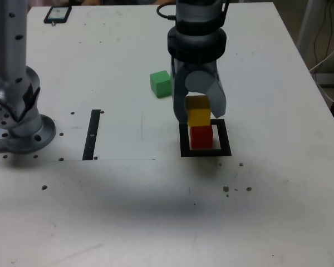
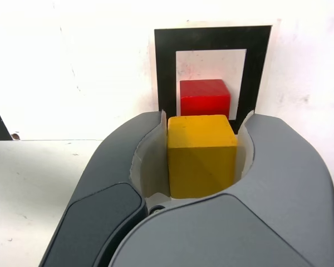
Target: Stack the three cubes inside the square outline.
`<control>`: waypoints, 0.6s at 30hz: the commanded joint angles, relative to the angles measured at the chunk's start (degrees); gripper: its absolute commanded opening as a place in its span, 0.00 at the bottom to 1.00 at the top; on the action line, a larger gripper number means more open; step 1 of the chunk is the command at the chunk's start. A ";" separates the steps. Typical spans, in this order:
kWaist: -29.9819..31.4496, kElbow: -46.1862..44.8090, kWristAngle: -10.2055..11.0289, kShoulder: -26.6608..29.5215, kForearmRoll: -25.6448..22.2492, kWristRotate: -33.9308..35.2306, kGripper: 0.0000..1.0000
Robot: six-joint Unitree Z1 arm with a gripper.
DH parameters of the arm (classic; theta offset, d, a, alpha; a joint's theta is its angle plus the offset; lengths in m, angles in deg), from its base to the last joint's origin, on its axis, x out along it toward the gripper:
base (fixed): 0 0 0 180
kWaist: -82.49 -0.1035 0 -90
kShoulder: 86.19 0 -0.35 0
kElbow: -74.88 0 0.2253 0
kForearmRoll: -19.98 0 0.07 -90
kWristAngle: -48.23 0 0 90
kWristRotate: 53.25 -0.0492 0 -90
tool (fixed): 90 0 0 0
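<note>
From the exterior view I see my gripper (image 1: pixel 199 114) clamping the yellow cube (image 1: pixel 199 115) right above the red cube (image 1: pixel 201 137) in the square outline (image 1: pixel 206 152), green cube (image 1: pixel 161 83) off beside it, while the wrist view shows both jaws pressed to the yellow cube's (image 2: pixel 201 155) sides, the red cube (image 2: pixel 205 97) beyond.
</note>
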 commanded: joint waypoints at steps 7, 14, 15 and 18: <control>0.17 -0.85 -0.66 -0.39 1.52 -0.16 0.38; -0.12 -1.40 -0.61 -1.35 3.36 -0.55 0.38; -0.20 -1.53 -0.60 -1.49 3.51 -0.57 0.38; -0.47 -1.83 -0.53 -1.75 3.89 -0.61 0.38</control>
